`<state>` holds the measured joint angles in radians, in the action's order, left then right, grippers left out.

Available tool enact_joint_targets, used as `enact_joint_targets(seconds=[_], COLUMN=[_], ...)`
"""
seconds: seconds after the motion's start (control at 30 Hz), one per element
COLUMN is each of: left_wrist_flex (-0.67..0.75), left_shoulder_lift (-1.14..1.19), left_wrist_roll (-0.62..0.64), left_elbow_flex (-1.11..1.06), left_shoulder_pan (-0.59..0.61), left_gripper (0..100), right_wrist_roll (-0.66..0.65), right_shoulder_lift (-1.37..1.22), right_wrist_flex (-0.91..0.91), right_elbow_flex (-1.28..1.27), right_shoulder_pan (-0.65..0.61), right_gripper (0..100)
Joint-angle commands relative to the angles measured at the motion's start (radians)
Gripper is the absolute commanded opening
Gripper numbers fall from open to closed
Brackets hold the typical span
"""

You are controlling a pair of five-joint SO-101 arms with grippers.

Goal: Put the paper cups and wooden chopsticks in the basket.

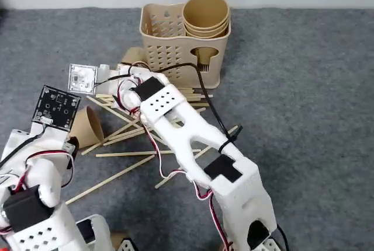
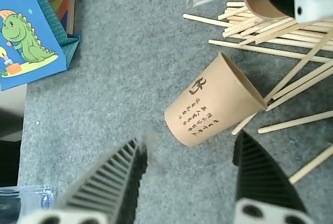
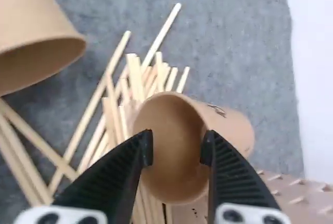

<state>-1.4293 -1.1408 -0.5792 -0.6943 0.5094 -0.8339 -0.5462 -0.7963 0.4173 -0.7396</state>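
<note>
The tan slotted basket (image 1: 169, 52) stands at the back with stacked paper cups (image 1: 205, 14) inside it. One paper cup (image 3: 182, 151) lies on its side by the basket's left wall, on a heap of wooden chopsticks (image 1: 125, 134). My right gripper (image 3: 177, 135) is open, its fingertips straddling this cup's mouth. A second cup (image 2: 213, 107) lies on its side on the mat, touching the chopsticks (image 2: 270, 36). My left gripper (image 2: 191, 143) hovers open over that cup, one finger on each side. In the high view this cup (image 1: 87, 125) sits beside the left arm (image 1: 41, 169).
A grey mat (image 1: 304, 87) covers the table. A dinosaur picture box (image 2: 31, 31) stands off the mat's edge in the left wrist view. The right arm (image 1: 193, 140) stretches across the chopstick heap. Bare mat lies right of the basket.
</note>
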Motion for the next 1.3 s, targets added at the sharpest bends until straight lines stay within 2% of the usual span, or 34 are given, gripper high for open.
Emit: enact_joint_targets(seconds=[0.0,0.3,0.43,0.67,0.77,0.83,0.9,0.97,1.07,1.27], left_wrist_flex=[0.011,0.011,0.011,0.011,0.011,0.011,0.011,0.009,0.009,0.009], left_shoulder_lift=[-0.014,-0.014,-0.014,-0.014,-0.014,-0.014,-0.014,-0.014,-0.014,-0.014], left_wrist_roll=[-0.006,-0.006,-0.006,-0.006,-0.006,-0.006,-0.006,-0.006,-0.006,-0.006], left_elbow_flex=[0.004,0.004,0.002,0.002,0.002,0.002,0.002,0.004,0.004,0.004], left_shoulder_pan=[-0.006,-0.006,-0.006,-0.006,-0.006,-0.006,-0.006,-0.006,-0.005,-0.003], left_gripper=[26,26,26,26,26,26,26,26,26,26], right_wrist_roll=[-0.012,-0.011,-0.017,-0.009,-0.003,0.068,0.149,0.167,0.176,0.295], right_shoulder_lift=[0.016,-0.005,-0.048,-0.079,-0.088,-0.101,-0.119,-0.137,-0.153,-0.134], right_wrist_flex=[0.041,0.045,0.16,0.182,0.216,0.305,0.398,0.453,0.467,0.464], right_elbow_flex=[0.06,0.061,0.061,0.061,0.061,0.058,0.058,0.058,0.058,0.06], right_shoulder_pan=[0.01,0.038,0.068,0.073,0.071,0.071,0.07,0.068,0.068,0.059], right_gripper=[16.1,16.1,16.1,15.8,8.5,0.4,1.9,0.4,0.8,0.8])
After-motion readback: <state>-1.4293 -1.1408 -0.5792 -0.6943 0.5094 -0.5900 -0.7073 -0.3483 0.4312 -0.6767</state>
